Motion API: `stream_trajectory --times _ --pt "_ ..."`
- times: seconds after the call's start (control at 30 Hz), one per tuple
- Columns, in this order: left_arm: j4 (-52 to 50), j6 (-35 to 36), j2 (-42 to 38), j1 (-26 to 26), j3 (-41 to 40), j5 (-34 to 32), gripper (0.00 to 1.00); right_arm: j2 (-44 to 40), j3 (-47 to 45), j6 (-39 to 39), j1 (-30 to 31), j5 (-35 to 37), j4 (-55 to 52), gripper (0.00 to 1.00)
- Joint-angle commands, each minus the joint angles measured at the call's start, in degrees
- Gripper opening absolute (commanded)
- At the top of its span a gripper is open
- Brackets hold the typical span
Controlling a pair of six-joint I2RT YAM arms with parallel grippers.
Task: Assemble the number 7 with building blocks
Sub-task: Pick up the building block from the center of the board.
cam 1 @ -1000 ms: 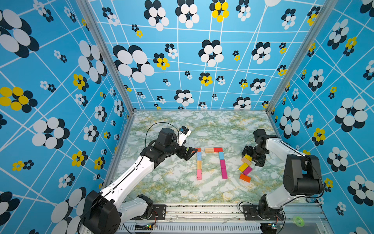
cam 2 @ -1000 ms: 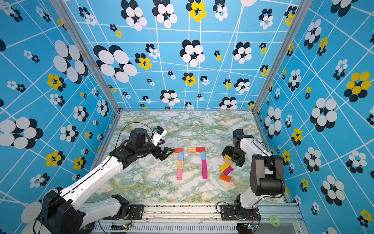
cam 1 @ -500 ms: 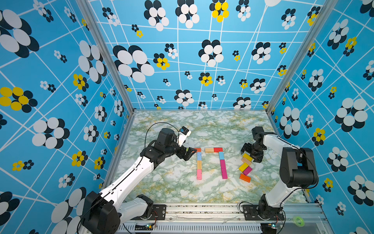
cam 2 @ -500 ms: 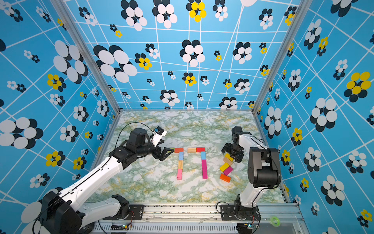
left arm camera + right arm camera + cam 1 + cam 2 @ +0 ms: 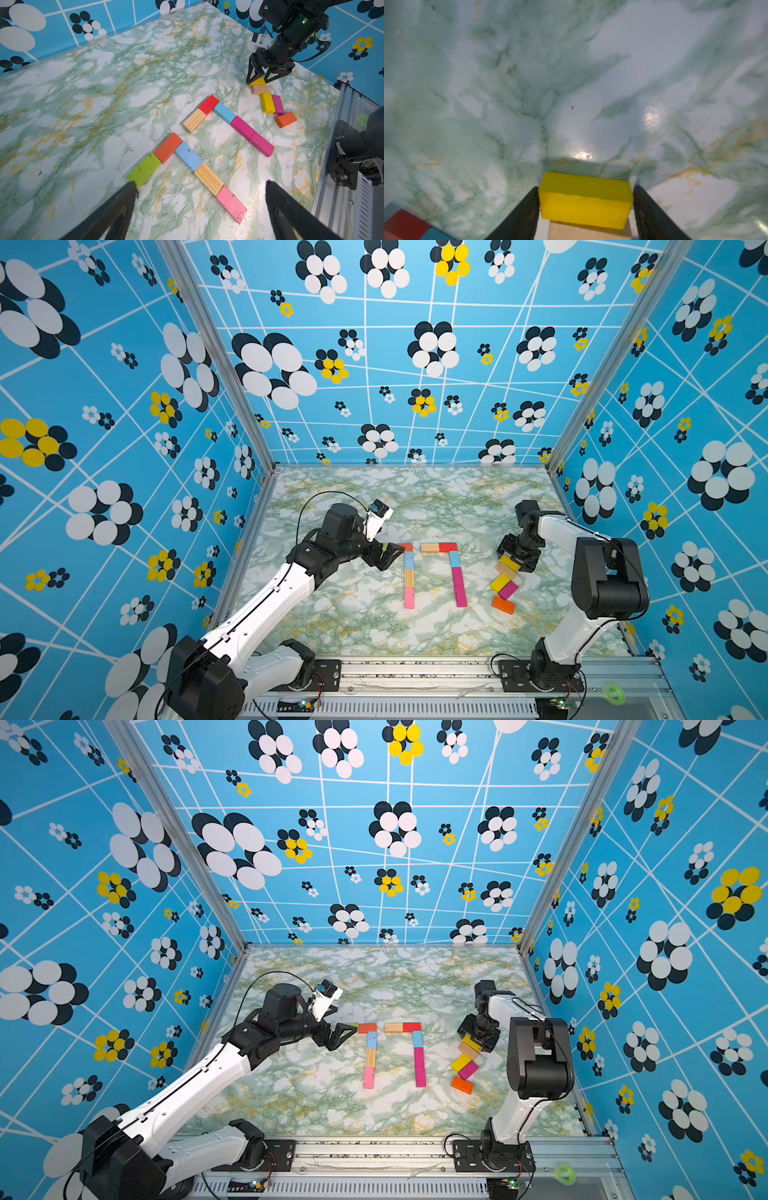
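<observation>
Two number 7 figures of building blocks lie on the marble table. The left 7 (image 5: 188, 156) has a green (image 5: 144, 169) and orange bar over a light blue, striped wood and pink stem. The right 7 (image 5: 454, 560) has a wood and red bar over a light blue and magenta stem. My left gripper (image 5: 200, 185) hangs open just left of the green block, holding nothing. My right gripper (image 5: 585, 189) has its fingers against both ends of a yellow block (image 5: 585, 199) that lies beside a plain wood block (image 5: 589, 231) at the far end of the loose pile.
The pile also holds a second yellow block (image 5: 267, 102), a magenta block (image 5: 278, 104) and an orange block (image 5: 285, 119), right of the figures. Patterned walls close three sides. A metal rail (image 5: 415, 672) runs along the front, with a green tape roll (image 5: 614, 693) on it.
My right gripper has narrowed its jaws onto the yellow block, and that arm's elbow has swung a little toward the back. The left arm has not moved.
</observation>
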Motion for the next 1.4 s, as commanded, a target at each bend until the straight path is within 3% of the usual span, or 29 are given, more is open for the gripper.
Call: stream_trajectory --times 0.0,0.23,0.33,0.53,0.8,1.37 --pt "-0.05 1.37 -0.83 -0.38 -0.18 -0.37 0.99 2.22 0.56 -1.46 -0.19 0.99 0.53 0.66" --pt "-0.05 1.43 -0.95 -0.40 -0.19 -0.28 0.99 -0.12 4.55 -5.47 -0.11 1.37 -3.00 0.60" --pt "0.12 1.46 -0.94 -0.38 -0.33 -0.15 0.99 0.23 9.05 -9.78 1.01 -1.79 -5.14 0.58" --pt "0.74 2.03 -1.08 -0.30 -0.93 0.20 0.99 5.65 20.11 -19.71 10.43 -0.30 -11.32 0.58" --pt "0.97 2.46 -1.05 -0.30 -1.40 -0.28 0.99 13.15 26.48 -26.24 15.95 0.87 -13.55 0.58" --pt "1.51 2.44 -0.44 0.06 -1.64 0.07 0.99 17.79 26.29 -27.18 16.33 4.12 -12.69 0.58"
